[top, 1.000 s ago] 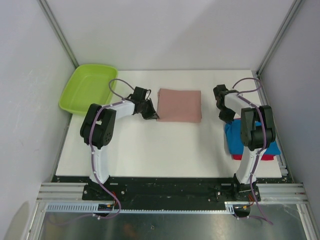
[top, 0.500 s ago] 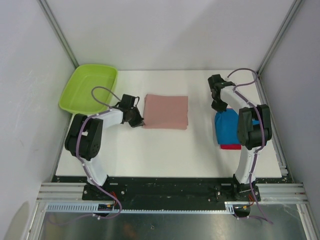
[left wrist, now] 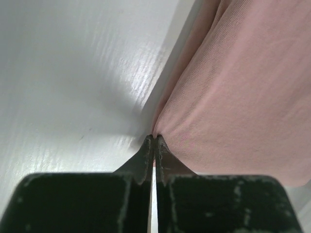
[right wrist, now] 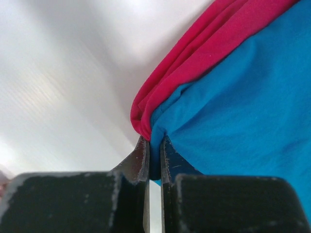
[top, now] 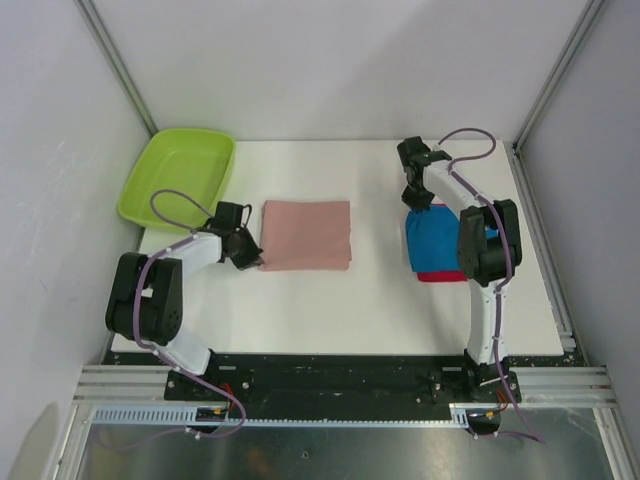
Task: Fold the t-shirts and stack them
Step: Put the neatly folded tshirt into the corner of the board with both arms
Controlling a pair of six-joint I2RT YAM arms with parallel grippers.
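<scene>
Over on the left side, the pink t-shirt (top: 306, 235) is seen folded into a flat rectangle, laid on the white table (top: 330, 310) a little towards 9 o'clock from the middle. Its 8 o'clock corner is met by the left gripper (top: 255, 258), whose arm is stretched low across the tabletop from the 9 o'clock side. In the left wrist view that gripper (left wrist: 154, 141) is shown with its fingers pressed together, and a small pucker of the pink cloth (left wrist: 243, 87) is pinched right at their tips; the rest of the shirt is spread away towards 1 o'clock.

Now to the right side: the blue t-shirt (top: 435, 240) is found folded at about 3 o'clock on the table, stacked on the red t-shirt (top: 440, 277), of which only a strip is exposed along the 6 o'clock edge. The right gripper (top: 417, 203) is set down at the stack's 11 o'clock corner. From the right wrist, its fingers (right wrist: 154, 145) are seen nearly closed, with blue cloth (right wrist: 243, 107) caught in the narrow gap between them, and the rolled edge of the red cloth (right wrist: 194, 53) is touching the tips just above.

A lime-green tub (top: 180, 175) is parked at the table's 10 o'clock corner, well apart from both shirts.
</scene>
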